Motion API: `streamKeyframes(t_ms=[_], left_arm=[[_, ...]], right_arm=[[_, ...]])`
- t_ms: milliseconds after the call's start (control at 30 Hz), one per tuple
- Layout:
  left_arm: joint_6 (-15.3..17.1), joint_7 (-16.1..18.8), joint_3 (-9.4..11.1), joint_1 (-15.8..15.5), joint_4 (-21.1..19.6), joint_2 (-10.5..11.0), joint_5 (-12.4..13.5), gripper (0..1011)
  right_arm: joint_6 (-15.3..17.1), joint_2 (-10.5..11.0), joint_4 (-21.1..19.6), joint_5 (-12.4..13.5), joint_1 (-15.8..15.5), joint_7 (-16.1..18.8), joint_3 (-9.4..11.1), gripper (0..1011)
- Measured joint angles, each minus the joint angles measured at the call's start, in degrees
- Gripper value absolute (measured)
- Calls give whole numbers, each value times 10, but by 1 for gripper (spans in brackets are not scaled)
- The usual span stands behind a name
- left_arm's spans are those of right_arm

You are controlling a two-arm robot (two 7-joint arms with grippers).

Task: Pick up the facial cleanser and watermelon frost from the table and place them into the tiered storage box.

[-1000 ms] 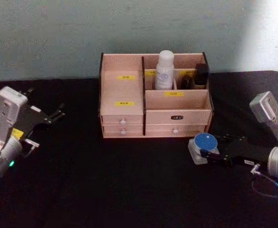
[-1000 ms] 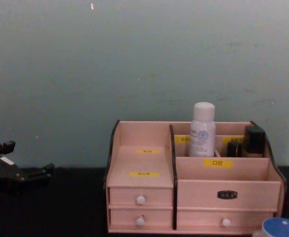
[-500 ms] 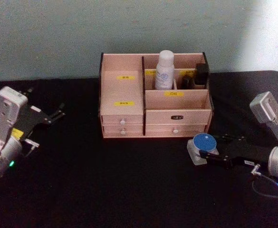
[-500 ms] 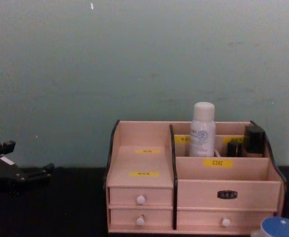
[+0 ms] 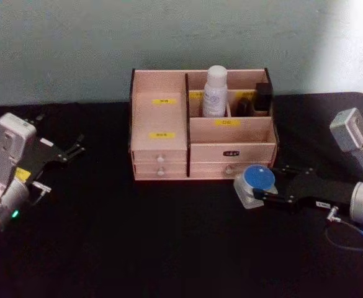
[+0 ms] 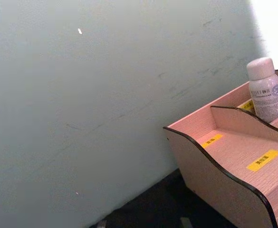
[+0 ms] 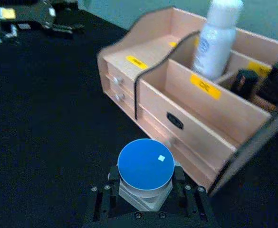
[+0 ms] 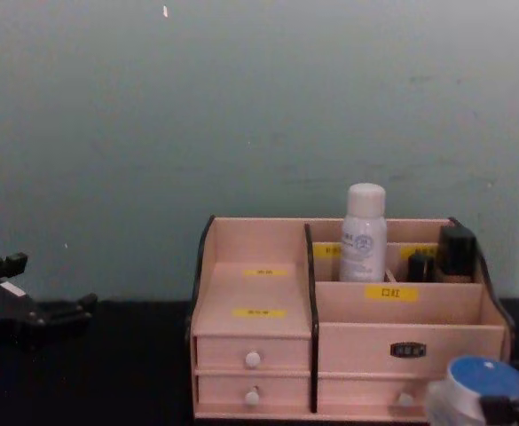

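Watermelon frost (image 5: 257,177), a small jar with a blue lid and a pale base, is clenched between my right jaws, which press the lid from both sides. It is just in front of the tiered storage box (image 5: 162,118), before the lower right drawers, and seems to be lifted a little off the dark desk (image 5: 138,236). The facial cleanser (image 5: 215,92), a white bottle, stands upright in a back compartment of the box, just right of the middle divider, with small dark containers (image 5: 263,96) in the compartment beside it. My left jaws are well apart from all this at the left of the desk, released, prongs parted and pointing toward the box.
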Motion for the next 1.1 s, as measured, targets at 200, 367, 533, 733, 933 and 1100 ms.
streamKeyframes(t_ms=[200,367,533,733,933,1100], left_arm=[[0,0,0,0,0,0,0,1001],[0,0,0,0,0,0,0,1001],[0,0,0,0,0,0,0,1001],[0,0,0,0,0,0,0,1001],[0,0,0,0,0,0,0,1001],[0,0,0,0,0,0,0,1001]], right_arm=[[-9,-9,0,5,24,17,-15,681],[-16,-19,5,7,44,26,-29,681],[-23,-35,16,9,75,37,-48,681],[-29,-49,31,5,102,41,-64,681],[-38,-69,51,-3,131,43,-78,681],[-45,-91,77,-11,160,42,-90,681]])
